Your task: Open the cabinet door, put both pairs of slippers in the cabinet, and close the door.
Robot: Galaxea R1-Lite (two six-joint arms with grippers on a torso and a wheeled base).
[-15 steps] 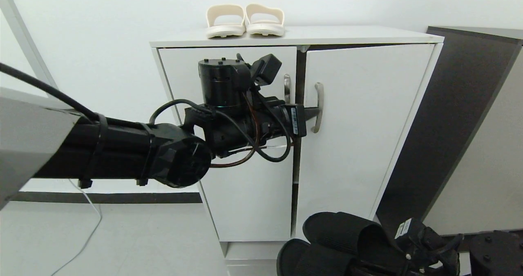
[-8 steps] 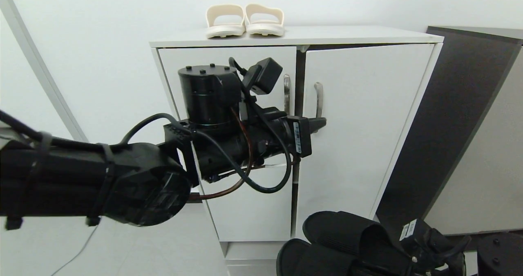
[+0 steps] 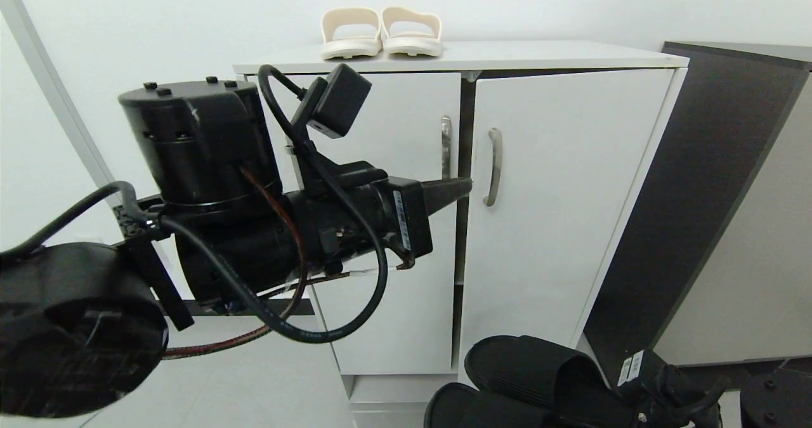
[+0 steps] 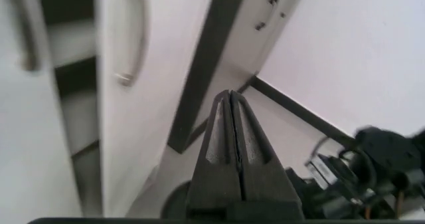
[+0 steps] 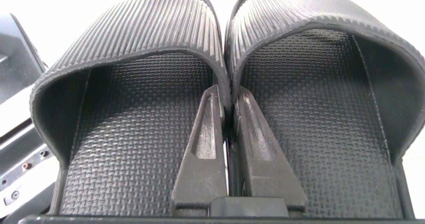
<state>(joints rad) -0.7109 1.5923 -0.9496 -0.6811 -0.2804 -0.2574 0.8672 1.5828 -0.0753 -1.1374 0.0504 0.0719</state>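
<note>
The left jaws are pressed fully together and hold nothing. Their tips point at the dark gap between the two doors of the white cabinet (image 3: pixel 539 54). Just beyond the tips, the right door (image 3: pixel 558 225) stands slightly ajar, and a shelf (image 4: pixel 70 44) shows inside through the gap. The right door's metal handle (image 3: pixel 493 167) is just to one side of the tips and the left door's handle (image 3: pixel 446 146) just to the other. The jaws touch neither.

The cream slippers (image 3: pixel 380 32) sit side by side on the cabinet's top, above and beyond the left jaws, well apart from them.

The right jaws are low down in front of the cabinet's foot, closed on the black slippers (image 3: pixel 533 377). One finger (image 5: pixel 202 151) lies inside one slipper and the other finger inside its neighbour. They pinch the two adjoining side walls between them, so the pair is held together with the strap openings facing back along the jaws.

A dark panel (image 3: pixel 698 193) stands beside the cabinet, off to the far side of the right door from the left jaws.
</note>
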